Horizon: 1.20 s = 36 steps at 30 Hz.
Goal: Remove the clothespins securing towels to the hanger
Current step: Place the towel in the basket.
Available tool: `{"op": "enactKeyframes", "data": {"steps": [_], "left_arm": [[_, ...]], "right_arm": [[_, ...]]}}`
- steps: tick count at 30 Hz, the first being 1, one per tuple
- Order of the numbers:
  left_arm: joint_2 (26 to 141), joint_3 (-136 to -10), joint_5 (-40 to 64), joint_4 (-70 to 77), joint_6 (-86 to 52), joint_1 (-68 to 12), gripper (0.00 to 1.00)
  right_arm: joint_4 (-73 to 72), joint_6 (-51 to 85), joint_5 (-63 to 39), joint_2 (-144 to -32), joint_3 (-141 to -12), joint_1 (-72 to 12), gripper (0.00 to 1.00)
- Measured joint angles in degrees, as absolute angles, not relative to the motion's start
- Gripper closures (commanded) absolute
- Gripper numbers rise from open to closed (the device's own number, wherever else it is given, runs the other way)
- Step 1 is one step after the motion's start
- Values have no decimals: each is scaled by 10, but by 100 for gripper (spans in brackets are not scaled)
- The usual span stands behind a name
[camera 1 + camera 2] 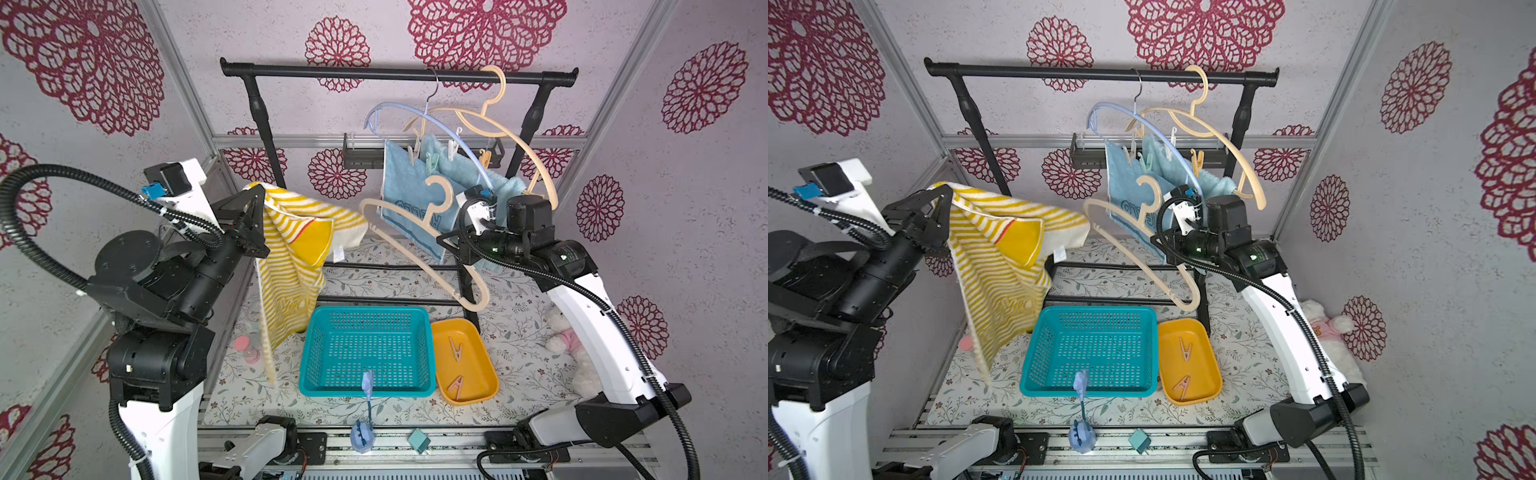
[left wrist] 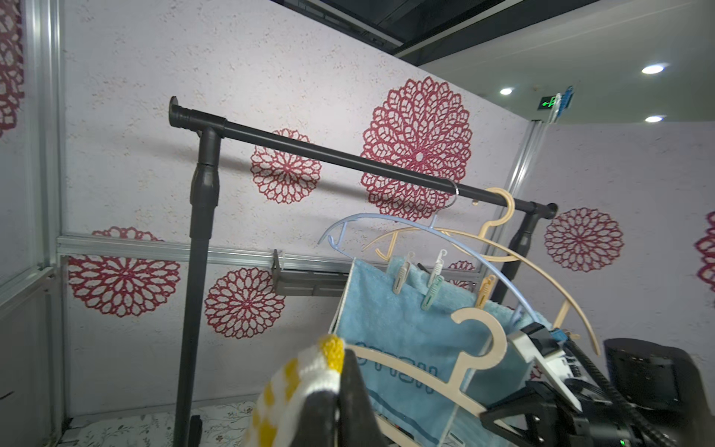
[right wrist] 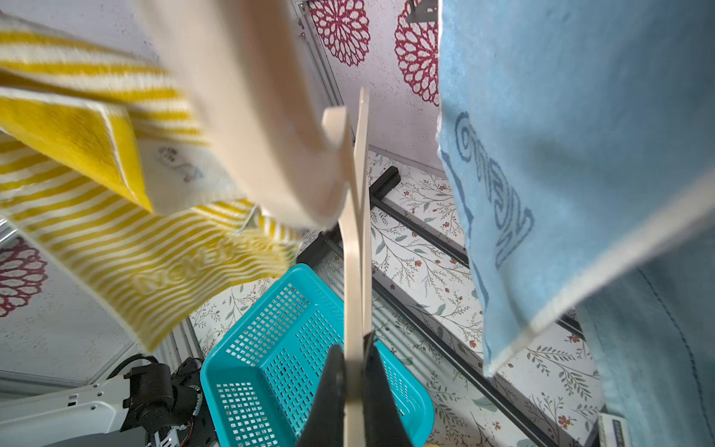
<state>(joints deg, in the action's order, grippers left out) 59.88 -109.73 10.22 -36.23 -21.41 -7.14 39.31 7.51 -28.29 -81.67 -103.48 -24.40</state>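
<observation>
My left gripper point(image 1: 259, 192) point(image 2: 340, 373) is shut on a top corner of the yellow-and-white striped towel point(image 1: 286, 266), which hangs free over the left of the table. My right gripper point(image 1: 446, 245) point(image 3: 354, 350) is shut on a beige hanger point(image 1: 419, 253), held off the rail. Two light blue towels, one lettered point(image 1: 409, 199) and one plain point(image 1: 465, 170), stay pinned to a blue hanger point(image 1: 436, 120) by beige point(image 2: 402, 273), white point(image 2: 437, 265), mint point(image 2: 431, 294) and orange-yellow point(image 2: 483, 290) clothespins. Two pink clothespins point(image 1: 456, 348) lie in the yellow tray point(image 1: 490, 365).
A teal basket point(image 1: 365, 309) stands in the middle beside the tray. The black rail point(image 1: 332, 72) also carries a second beige hanger point(image 1: 511, 129). A plush toy point(image 1: 565, 332) lies at the right wall. A pink object point(image 1: 245, 349) sits behind the striped towel.
</observation>
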Motion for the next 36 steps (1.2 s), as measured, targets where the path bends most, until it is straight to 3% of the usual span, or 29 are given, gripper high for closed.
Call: {"op": "enactKeyframes", "data": {"steps": [13,26,36], "left_arm": [[587,-1137,175,-344,-279,-72,100],[619,-1049,205,-328,-307,-88,100],[603,-1015,195,-308,-305,-145,100]], "right_arm": [[384,76,-283,-815,-1013,-244,100],[372,76,-283,-809,-997,-244,100],[365,76,-283,-794,-987,-244,100]]}}
